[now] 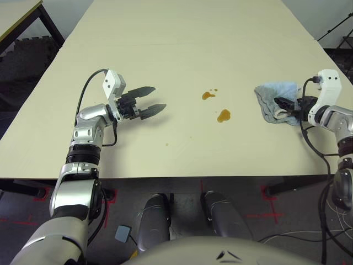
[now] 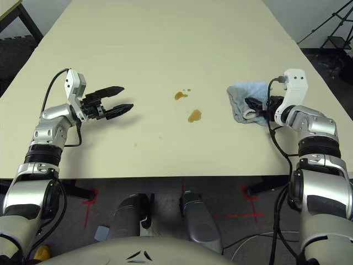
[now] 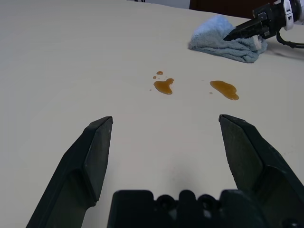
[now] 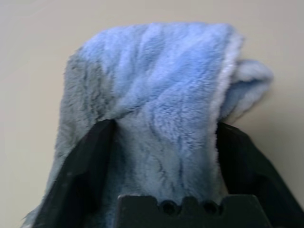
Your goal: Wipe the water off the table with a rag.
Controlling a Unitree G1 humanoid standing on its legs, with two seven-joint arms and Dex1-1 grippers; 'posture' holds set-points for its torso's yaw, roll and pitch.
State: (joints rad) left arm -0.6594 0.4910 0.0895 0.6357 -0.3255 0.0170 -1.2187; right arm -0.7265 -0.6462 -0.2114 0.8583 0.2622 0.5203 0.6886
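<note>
Rag [image 1: 274,100] sits bunched on the table [image 1: 182,38] at the right side, roughly 3 o'clock from the water [image 1: 223,115]. Right hand [image 1: 285,106] is at the rag; in the right wrist view its fingers [image 4: 90,164] straddle a fold of cloth, one on each side, spread about as wide as the bunch. Looks like the squeeze is under way, but a firm pinch can't be confirmed, so I can't tell if the rag is actually held yet.

Water: two main amber blotches mid-table plus small specks, one blotch at about 11 o'clock from the other. A tiny fleck lies nearer the front edge.

Key relation: from the right hand and rag, the spill lies at 9 o'clock, across bare table, nothing between. The blotch pair runs on a line from 11 to 5 o'clock, so a sweep toward 9 to 10 o'clock would likely cross both.

Left hand [image 1: 149,101] hovers over the table with fingers spread, empty, pointing at the spill, which lies at its 3 o'clock. It is about as far from the water as the right hand, and only the right is at the rag, so the wipe probably falls to the right.
</note>
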